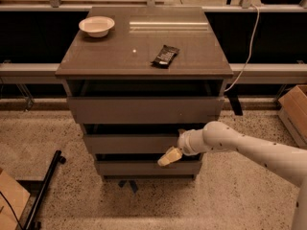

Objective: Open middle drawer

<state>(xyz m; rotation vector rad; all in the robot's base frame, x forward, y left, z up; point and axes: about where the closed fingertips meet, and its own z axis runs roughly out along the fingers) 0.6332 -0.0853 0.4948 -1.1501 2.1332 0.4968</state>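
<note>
Three drawers: handleless grey-brown fronts stacked under the worktop point(110, 56), each one narrower than the one above it.
Camera view: looks down on the cabinet from the front and above.
Top drawer point(144, 110): the tallest and widest front, with a dark opening showing between it and the worktop.
Middle drawer point(129, 143): a flat front of medium height, between the other two, with a dark strip of interior showing above its upper edge.
Bottom drawer point(139, 168): the shortest front, just above the floor point(230, 200).
Gripper point(170, 156): pale yellow tip at the lower right edge of the middle drawer front, over the dark gap above the bottom drawer; it points down and to the left.
Gripper state: spread open; cannot tell whether it touches the front.
Arm point(249, 150): white, reaching in from the right edge and lower right.
Bowl point(97, 26): white, on the worktop's far left corner.
Packet point(165, 56): dark, flat, lying right of the worktop's middle, well apart from the bowl.
Cable point(245, 56): white, hanging behind the cabinet's right side.
Cardboard box point(293, 111): on the floor at the right edge.
Pole point(44, 190): black, lying on the floor at lower left.
</note>
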